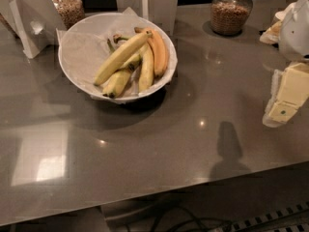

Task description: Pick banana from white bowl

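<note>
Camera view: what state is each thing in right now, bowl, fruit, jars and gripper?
white bowl: upright on the counter, paper-lined, holding the bananas.
bananas: lying in the bowl, none grasped.
right jar: upright, filled, top out of frame.
left jar: upright, filled, top out of frame.
gripper: at the right edge, apart from the bowl, touching no banana.

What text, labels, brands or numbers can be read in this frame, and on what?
None: no readable text anywhere.
The gripper, at the right edge above the counter, shows only a green dot.
The white bowl, bananas and glass jars carry no visible labels.
</note>
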